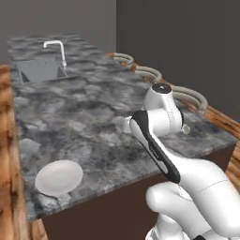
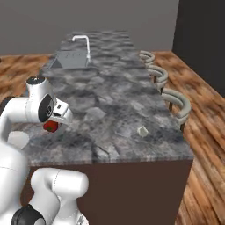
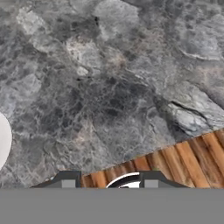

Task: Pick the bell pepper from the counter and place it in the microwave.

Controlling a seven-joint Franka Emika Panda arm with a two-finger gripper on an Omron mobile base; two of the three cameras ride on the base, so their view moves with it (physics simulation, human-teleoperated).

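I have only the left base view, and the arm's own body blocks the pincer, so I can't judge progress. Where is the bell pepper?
Observer: The right base view shows the bell pepper, red, at the tips of the pincer, which looks closed on it.
Operator: Is it lifted yet?
Observer: It seems so: the hand view looks down across the counter to its edge and the wooden floor.

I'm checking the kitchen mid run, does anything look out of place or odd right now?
Nothing is spilled or damaged. The bell pepper is off the counter, held at the tool near the counter's front edge. A white plate lies flat near that edge, and a small pale object sits alone on the stone.
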